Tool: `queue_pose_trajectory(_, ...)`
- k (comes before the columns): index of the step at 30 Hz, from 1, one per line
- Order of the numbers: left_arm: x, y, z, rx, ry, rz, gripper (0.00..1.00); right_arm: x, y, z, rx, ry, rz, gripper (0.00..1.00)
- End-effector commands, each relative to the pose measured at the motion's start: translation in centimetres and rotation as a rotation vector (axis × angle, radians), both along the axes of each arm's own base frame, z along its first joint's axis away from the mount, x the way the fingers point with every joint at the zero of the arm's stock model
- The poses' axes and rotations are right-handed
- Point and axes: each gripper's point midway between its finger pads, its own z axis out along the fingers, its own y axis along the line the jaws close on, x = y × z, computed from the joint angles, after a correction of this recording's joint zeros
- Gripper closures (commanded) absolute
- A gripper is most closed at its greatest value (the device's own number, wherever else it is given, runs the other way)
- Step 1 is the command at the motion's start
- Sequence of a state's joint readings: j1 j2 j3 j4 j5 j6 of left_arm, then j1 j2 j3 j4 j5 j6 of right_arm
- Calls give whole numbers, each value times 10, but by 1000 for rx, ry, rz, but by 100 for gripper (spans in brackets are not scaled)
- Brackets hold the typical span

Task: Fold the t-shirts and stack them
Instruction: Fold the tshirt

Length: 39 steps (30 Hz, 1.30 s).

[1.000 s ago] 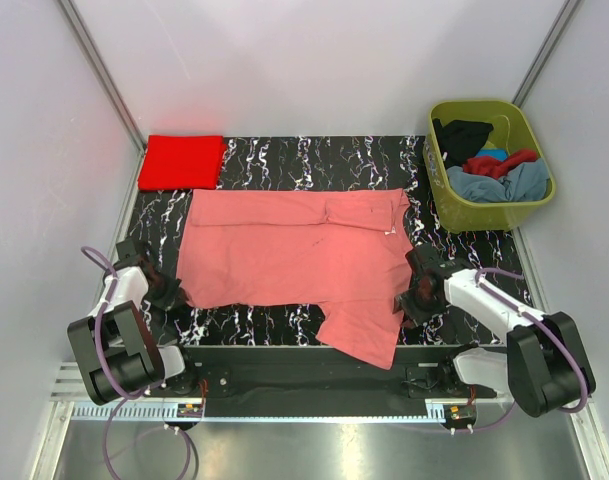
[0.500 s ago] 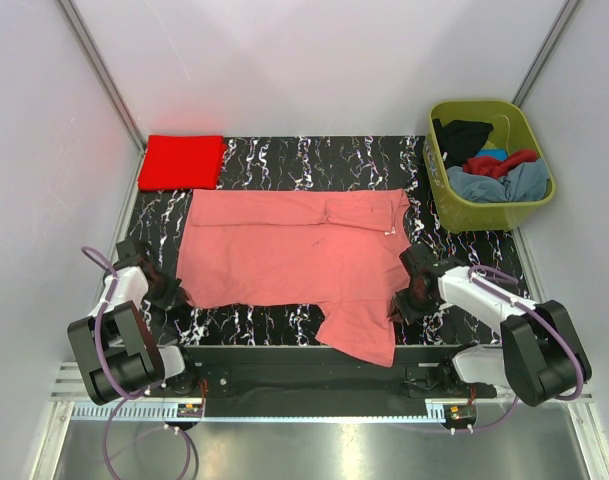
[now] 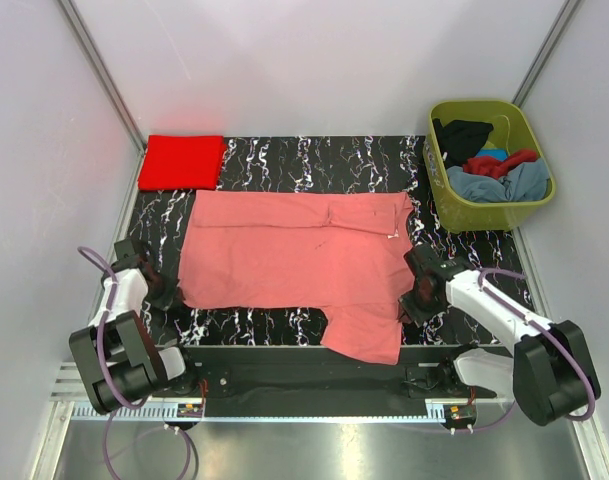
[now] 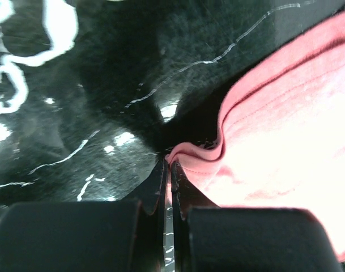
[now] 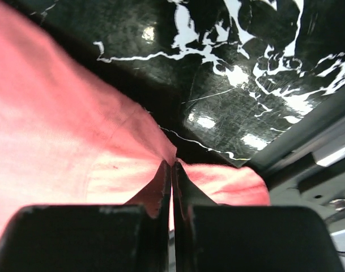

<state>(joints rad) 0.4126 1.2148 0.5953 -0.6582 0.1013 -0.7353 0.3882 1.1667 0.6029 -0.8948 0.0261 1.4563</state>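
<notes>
- Cloth is sitting pinched in the left gripper (image 4: 168, 164), which is squeezing tight on the left hem of the salmon pink t-shirt (image 3: 284, 250).
- The right gripper (image 5: 171, 164) is squeezing tight on the shirt's right edge, beside the sleeve.
- Both are holding near corners, probably for lifting and folding that side over.
- The shirt is lying flat across the bench (image 3: 314, 155).
- The bright red t-shirt (image 3: 181, 161) is lying folded at the far left, starting the stack.
- More t-shirts (image 3: 499, 175) are waiting in the green tub (image 3: 484, 213).
</notes>
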Motion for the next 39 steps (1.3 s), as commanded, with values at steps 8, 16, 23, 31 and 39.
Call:
queue_pose_trajectory(8, 2, 22, 22, 112, -18, 31, 100, 20, -19, 20, -169, 7, 309, 100)
queue_pose_trajectory(16, 23, 13, 41, 97, -97, -83, 100, 77, -6, 67, -191, -169, 605, 100)
queue_pose_trajectory(23, 48, 11, 60, 124, -173, -165, 100, 110, 14, 74, -91, -267, 788, 100)
queue_pose_trajectory(31, 92, 18, 95, 210, -264, -223, 100, 147, 18, 89, -25, -337, 819, 100)
queue_pose_trajectory(39, 130, 25, 97, 196, -276, -209, 100, 181, 16, 91, 79, -355, 825, 100)
